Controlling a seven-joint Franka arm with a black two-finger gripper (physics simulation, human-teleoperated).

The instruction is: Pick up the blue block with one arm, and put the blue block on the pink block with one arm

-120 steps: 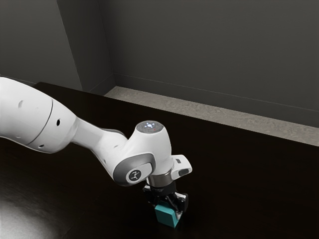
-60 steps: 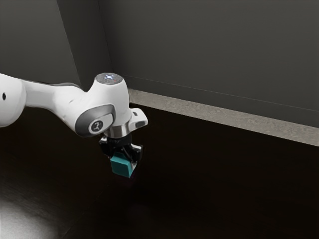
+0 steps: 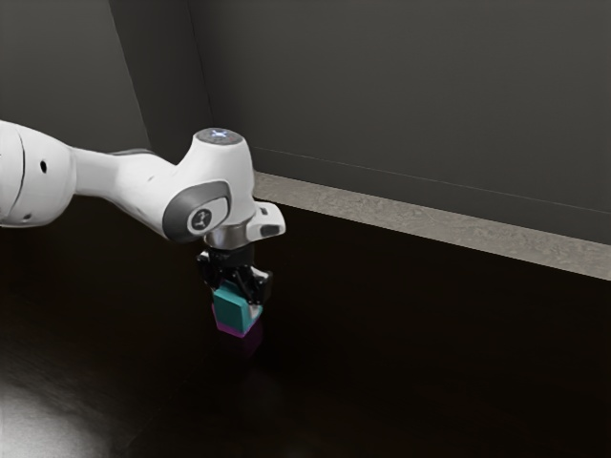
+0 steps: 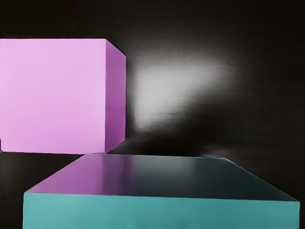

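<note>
one blue block (image 3: 230,306), one pink block (image 3: 239,330). gripper (image 3: 235,292) clamped on the blue block, just above the pink block. counter (image 3: 430,363) open all round, far edge well apart.

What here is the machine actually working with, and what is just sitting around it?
Part of the job:
blue block, gripped in the jaws
pink block, showing just beneath it in the exterior view

Just surroundings:
dark table
grey floor strip
wall
</note>
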